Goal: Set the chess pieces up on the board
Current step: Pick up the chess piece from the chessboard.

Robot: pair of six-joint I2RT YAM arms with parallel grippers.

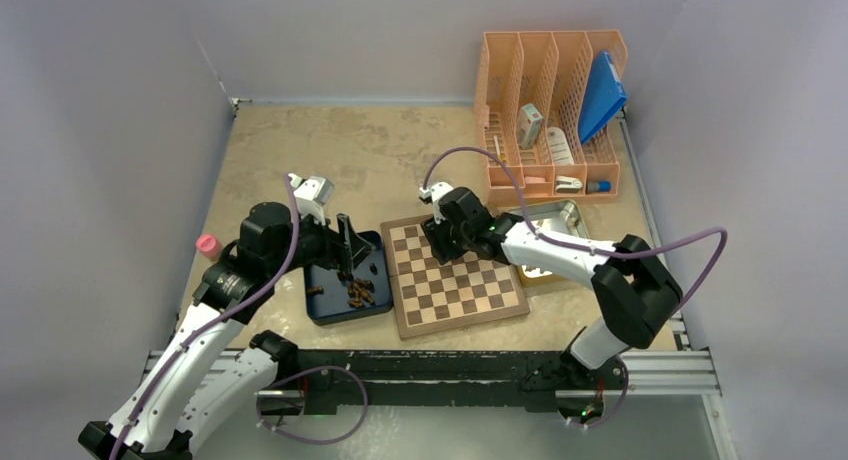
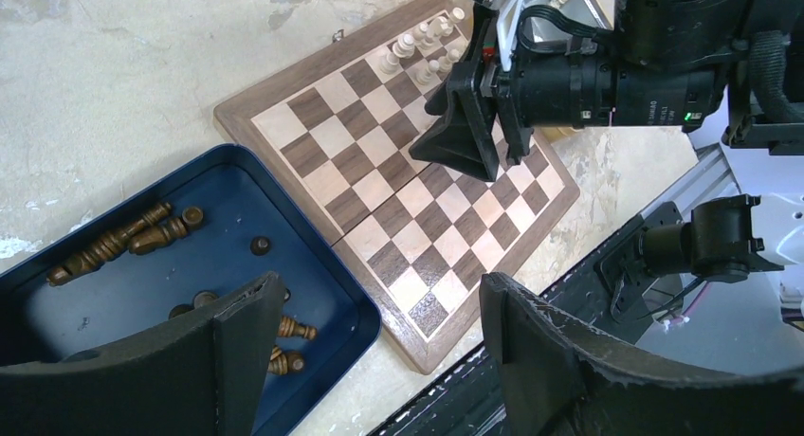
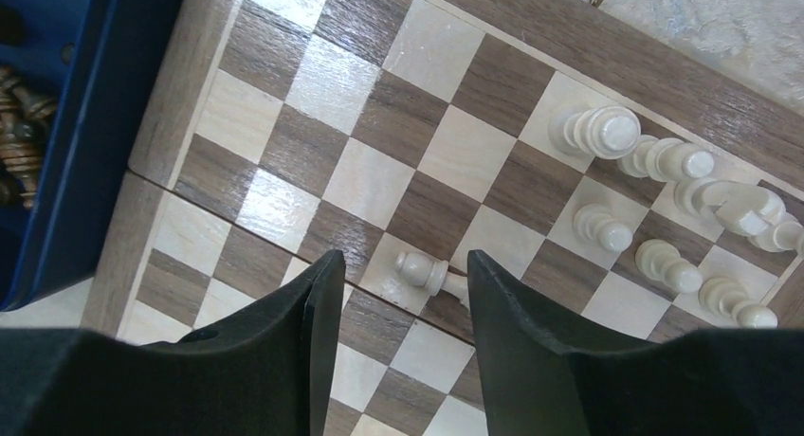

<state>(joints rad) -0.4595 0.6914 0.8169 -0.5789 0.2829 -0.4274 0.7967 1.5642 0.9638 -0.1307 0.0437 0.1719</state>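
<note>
The board (image 1: pixel 470 295) lies mid-table. Several pale pieces (image 3: pixel 607 130) stand in two short rows at one corner of it; they also show in the left wrist view (image 2: pixel 408 45). One pale pawn (image 3: pixel 429 269) lies on its side on the board (image 3: pixel 379 104), just below and between my right gripper's tips. My right gripper (image 3: pixel 406 265) is open and empty, low over the board (image 2: pixel 379 171). Dark pieces (image 2: pixel 123 239) lie loose in the dark blue tray (image 2: pixel 303 237) left of the board. My left gripper (image 2: pixel 379 308) is open and empty, above the tray's edge by the board's left side.
The blue tray (image 1: pixel 325 310) touches the board's left side. A metal tray (image 1: pixel 560 217) sits off the board's far right corner. An orange desk organizer (image 1: pixel 550 110) stands at the back right. A small pink object (image 1: pixel 207 245) lies far left. The black rail (image 2: pixel 531 360) runs along the near edge.
</note>
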